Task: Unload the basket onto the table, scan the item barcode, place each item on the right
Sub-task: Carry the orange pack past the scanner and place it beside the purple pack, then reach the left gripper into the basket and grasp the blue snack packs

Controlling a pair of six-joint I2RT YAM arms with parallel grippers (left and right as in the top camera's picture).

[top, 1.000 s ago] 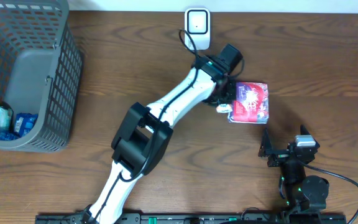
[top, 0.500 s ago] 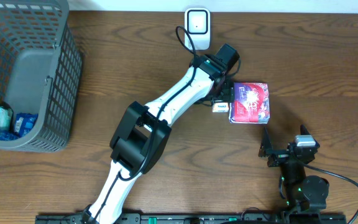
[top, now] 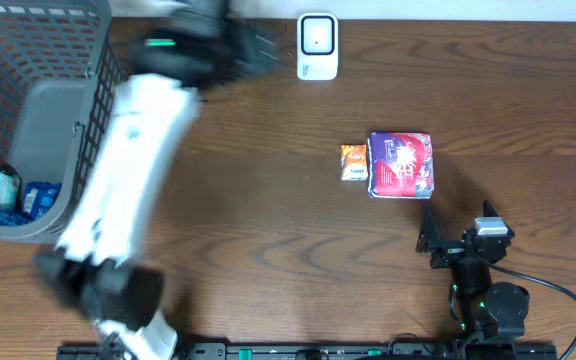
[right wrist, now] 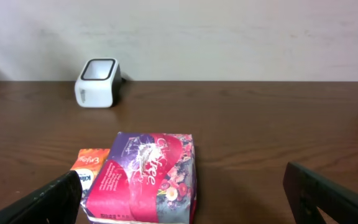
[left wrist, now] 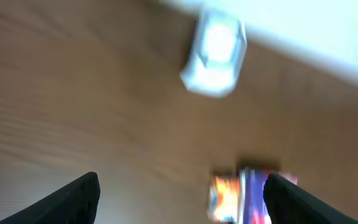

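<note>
The left gripper (left wrist: 179,200) and right gripper (top: 456,240) are spread wide, holding nothing. The orange packet (top: 354,162) lies just at 9 o'clock of the purple pack (top: 401,165). For the basket (top: 8,70), slow down and pinch one thing.

We find no text that reads with certainty. The small orange packet (right wrist: 91,167), lying right of the table's (right wrist: 278,130) centre, carries slanted script and a white patch with dark letters, too small for us to decipher. Just beside it, the purple pack (right wrist: 148,174) bears white cursive lettering we cannot make out.
</note>
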